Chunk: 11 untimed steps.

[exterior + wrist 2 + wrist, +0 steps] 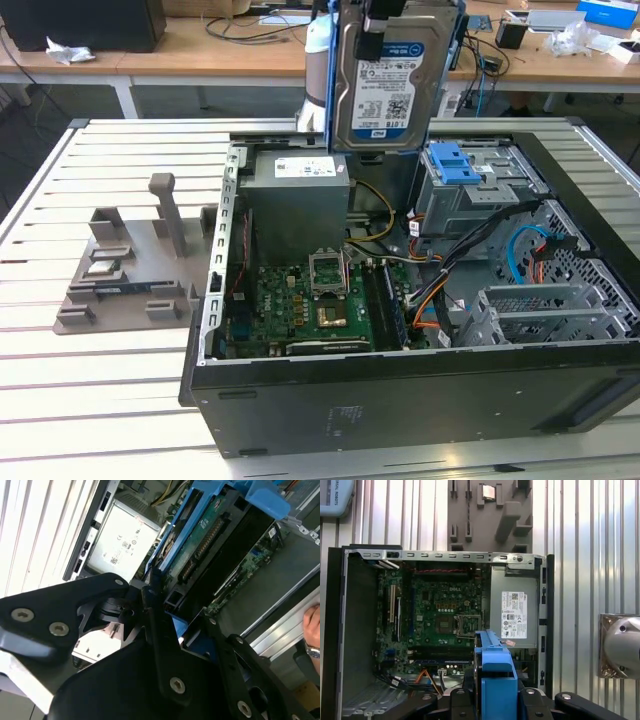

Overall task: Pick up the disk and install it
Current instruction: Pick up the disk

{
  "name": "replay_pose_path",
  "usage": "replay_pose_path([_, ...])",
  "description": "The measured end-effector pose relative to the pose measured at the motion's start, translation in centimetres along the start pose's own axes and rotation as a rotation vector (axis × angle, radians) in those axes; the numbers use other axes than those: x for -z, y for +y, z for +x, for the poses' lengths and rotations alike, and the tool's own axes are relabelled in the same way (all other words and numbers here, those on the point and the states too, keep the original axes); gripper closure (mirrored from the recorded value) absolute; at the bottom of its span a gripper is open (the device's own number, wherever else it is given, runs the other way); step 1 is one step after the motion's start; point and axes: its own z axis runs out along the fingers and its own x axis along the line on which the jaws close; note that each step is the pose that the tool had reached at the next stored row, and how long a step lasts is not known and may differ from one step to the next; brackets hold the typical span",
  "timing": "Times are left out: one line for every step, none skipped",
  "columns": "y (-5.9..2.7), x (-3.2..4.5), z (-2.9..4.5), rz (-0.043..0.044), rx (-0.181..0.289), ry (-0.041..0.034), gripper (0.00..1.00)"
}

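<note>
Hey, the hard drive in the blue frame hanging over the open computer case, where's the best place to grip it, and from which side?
Probably its top end, from above, pinching the two flat faces. The disk hangs upright and is thin, so the gripper spans it easily there, shut on it by the blue frame, with the lower end free.

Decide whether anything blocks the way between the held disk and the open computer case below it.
Nothing visible does. The disk hangs upright in the gripper over the open case, near the power-supply box, with only free air between disk and case.
</note>
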Motion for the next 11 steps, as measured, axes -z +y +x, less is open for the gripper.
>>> replay_pose_path([0.0,0.0,0.08,0.0,0.0,0.0,0.63])
replay_pose_path([-0.01,0.0,0.2,0.0,0.0,0.0,0.63])
replay_pose_path([-0.01,0.0,0.29,0.0,0.0,0.0,0.63])
replay_pose_path([-0.02,0.0,0.43,0.0,0.0,0.0,0.63])
replay_pose_path([-0.02,0.01,0.54,0.0,0.0,0.0,0.63])
replay_pose_path([-0.02,0.01,0.69,-0.0001,0.0,0.0001,0.63])
replay_pose_path([-0.02,0.01,0.97,0.0,0.0,0.0001,0.63])
replay_pose_path([-0.02,0.01,1.2,0.0,0.0,0.0,0.63])
replay_pose_path([-0.03,0.01,1.31,0.0001,0.0,0.0,0.63])
replay_pose_path([-0.03,0.01,1.41,0.0,0.0,0.0,0.63])
replay_pose_path([-0.03,0.01,1.64,0.0,0.0,0.0,0.63])
